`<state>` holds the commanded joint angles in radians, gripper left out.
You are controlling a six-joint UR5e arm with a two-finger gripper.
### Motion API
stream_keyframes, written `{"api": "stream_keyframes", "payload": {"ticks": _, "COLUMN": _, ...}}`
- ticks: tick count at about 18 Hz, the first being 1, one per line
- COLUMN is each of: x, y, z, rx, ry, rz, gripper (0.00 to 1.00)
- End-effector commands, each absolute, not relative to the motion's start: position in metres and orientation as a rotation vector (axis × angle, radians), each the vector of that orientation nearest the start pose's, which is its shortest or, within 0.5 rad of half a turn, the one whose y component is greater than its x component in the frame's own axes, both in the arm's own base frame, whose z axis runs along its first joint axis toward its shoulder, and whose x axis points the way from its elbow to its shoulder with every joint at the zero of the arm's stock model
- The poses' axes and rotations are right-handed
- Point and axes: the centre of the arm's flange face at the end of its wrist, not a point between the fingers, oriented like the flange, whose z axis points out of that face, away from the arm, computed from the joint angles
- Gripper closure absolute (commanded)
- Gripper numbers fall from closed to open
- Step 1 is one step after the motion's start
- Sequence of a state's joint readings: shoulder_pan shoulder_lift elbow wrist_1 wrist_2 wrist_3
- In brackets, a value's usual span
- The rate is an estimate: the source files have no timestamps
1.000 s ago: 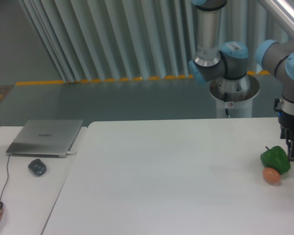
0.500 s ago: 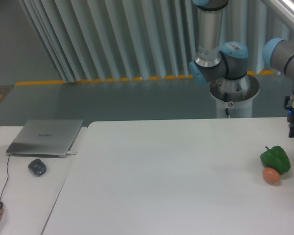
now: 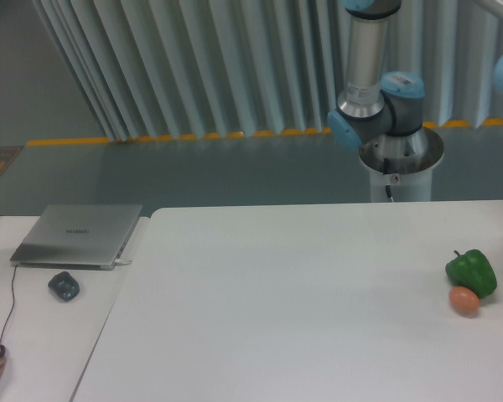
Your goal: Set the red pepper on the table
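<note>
The white table sits wide and bare in the middle, and there's no red pepper anywhere on it that I can spot. Over at the far right edge a green bell pepper rests with a small orange-brown egg-like ball touching its lower side. Neither of those is our target.

The arm's base and shoulder joint stand behind the table, with just a sliver of another joint at the top right corner. The gripper itself is out of frame, so I can't tell whether it's spread, closed, or carrying anything. If the red pepper is anywhere, my guess is it's off to the right, past what we can see.

On the adjoining desk to the left, a closed laptop and a mouse sit well apart from the action.

As for handling, judging by its green twin: expect something light, glossy and lumpy, so likely slippery between two fingers. I'd say the grip wants to straddle the widest part of the body, across opposing lobes rather than the stem, with a gentle set-down so it doesn't roll.
</note>
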<state>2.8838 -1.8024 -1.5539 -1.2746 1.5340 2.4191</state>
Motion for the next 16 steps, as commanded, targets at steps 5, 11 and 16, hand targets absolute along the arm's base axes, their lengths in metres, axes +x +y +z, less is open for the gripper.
{"api": "stream_keyframes", "payload": {"ticks": 5, "x": -0.545, "y": 0.246, "z": 0.392, "rx": -2.808, "ry": 1.333, "rz": 0.062, "gripper": 0.00}}
{"api": "stream_keyframes", "payload": {"ticks": 11, "x": -0.531, "y": 0.239, "z": 0.351, "rx": -2.903, "ry": 0.830, "rz": -0.064, "gripper": 0.00}}
{"api": "stream_keyframes", "payload": {"ticks": 16, "x": -0.519, "y": 0.235, "z": 0.339, "rx": -2.925, "ry": 0.723, "rz": -0.106, "gripper": 0.00}}
